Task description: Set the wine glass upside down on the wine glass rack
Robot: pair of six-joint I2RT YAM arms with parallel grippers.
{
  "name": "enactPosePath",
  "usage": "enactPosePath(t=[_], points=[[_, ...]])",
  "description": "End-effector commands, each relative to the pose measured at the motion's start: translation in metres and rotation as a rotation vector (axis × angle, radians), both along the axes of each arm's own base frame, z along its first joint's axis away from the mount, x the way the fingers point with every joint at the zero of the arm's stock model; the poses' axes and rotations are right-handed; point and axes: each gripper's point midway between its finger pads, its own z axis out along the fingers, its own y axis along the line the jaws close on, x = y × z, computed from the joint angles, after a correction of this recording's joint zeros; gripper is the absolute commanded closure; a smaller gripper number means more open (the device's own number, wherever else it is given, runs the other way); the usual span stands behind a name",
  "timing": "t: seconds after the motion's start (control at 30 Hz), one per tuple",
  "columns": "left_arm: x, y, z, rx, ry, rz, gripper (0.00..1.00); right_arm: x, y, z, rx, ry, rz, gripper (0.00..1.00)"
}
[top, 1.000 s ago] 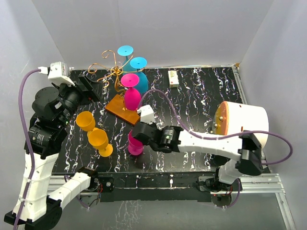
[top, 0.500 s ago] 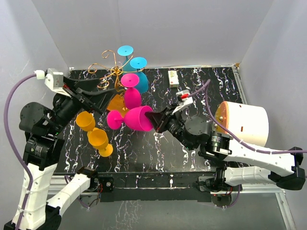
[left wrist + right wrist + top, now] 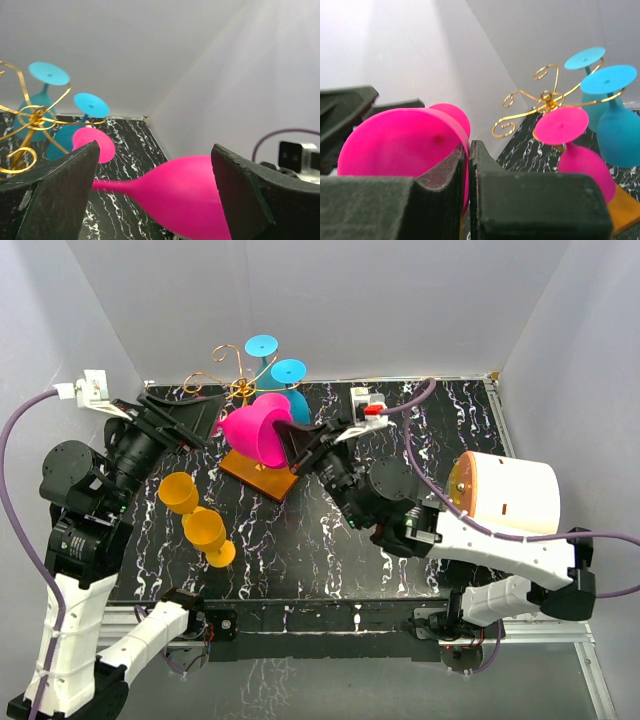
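**Black marbled table: pink glass held sideways at the rack**

White walls close in a black, white-veined table (image 3: pixel 300 550). At the far left, the left gripper (image 3: pixel 155 155) is raised and reaches in toward the back of the table, its fingers (image 3: pixel 55 195) spread wide. In its wrist view the stem and bowl of the pink wine glass (image 3: pixel 255 430) pass across the gap between them. The finger edges hide the spot, so I cannot tell whether either finger touches the stem.

Below that gripper, two orange glasses (image 3: pixel 180 492) stand on the table, one just beside the other.

Further right, the wine glass rack (image 3: pixel 240 388) stands near the back wall, a gold wire tree on an orange-brown base (image 3: pixel 262 475). Two cyan glasses (image 3: pixel 288 371) hang upside down from its right-hand arms, feet uppermost. A second pink glass (image 3: pixel 585 170) hangs upside down on the near side, just above the base.

The pink wine glass is in the air on its side, just in front of the gold wire and over the base. Its mouth faces right and its stem points left. The right gripper (image 3: pixel 469 150) has its jaws pressed together on the rim, one finger inside the bowl and one outside.

On the right side of the table sits a white drum (image 3: pixel 510 495) with a tan end face.
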Motion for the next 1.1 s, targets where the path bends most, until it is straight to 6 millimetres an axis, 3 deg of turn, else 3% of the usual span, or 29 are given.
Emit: enactPosePath(t=[0.0, 0.27, 0.67, 1.07], points=[[-0.002, 0.036, 0.001, -0.142, 0.091, 0.183, 0.10, 0.014, -0.012, 0.046, 0.124, -0.035, -0.119, 1.00], [-0.013, 0.057, -0.003, -0.284, 0.162, 0.275, 0.17, 0.028, 0.000, 0.050, 0.154, -0.008, -0.185, 1.00], [0.007, 0.034, 0.001, -0.469, 0.258, 0.168, 0.29, 0.014, 0.016, 0.072, 0.256, -0.094, -0.070, 1.00], [0.032, 0.024, 0.008, -0.606, 0.228, 0.116, 0.56, 0.005, 0.015, 0.053, 0.268, -0.123, -0.015, 1.00]])
